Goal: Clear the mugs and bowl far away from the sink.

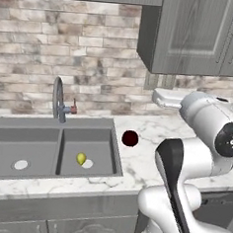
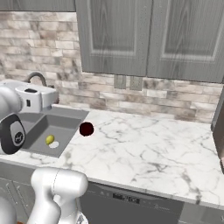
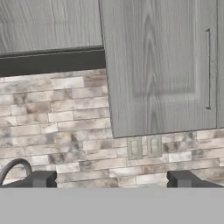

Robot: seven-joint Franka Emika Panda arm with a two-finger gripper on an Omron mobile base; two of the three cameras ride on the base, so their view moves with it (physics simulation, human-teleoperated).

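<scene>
A dark maroon mug (image 1: 130, 138) (image 2: 86, 129) stands upright on the marble counter, just right of the sink (image 1: 53, 126) (image 2: 65, 114). The bowl is out of view. My gripper (image 3: 111, 180) is open, its two dark fingertips (image 3: 41, 179) set far apart with nothing between them. It is held high above the counter in front of the mug and faces the brick wall and the upper cabinets. My arm (image 1: 206, 130) rises to the right of the mug, well clear of it.
A curved grey faucet (image 1: 57, 101) (image 2: 37, 78) stands behind the double basin. A small yellow fruit (image 1: 81, 158) (image 2: 50, 139) lies in the right basin. The marble counter (image 2: 144, 148) stretches far to the right. Grey cabinets (image 3: 157, 65) hang above, with outlets (image 3: 144, 146) below them.
</scene>
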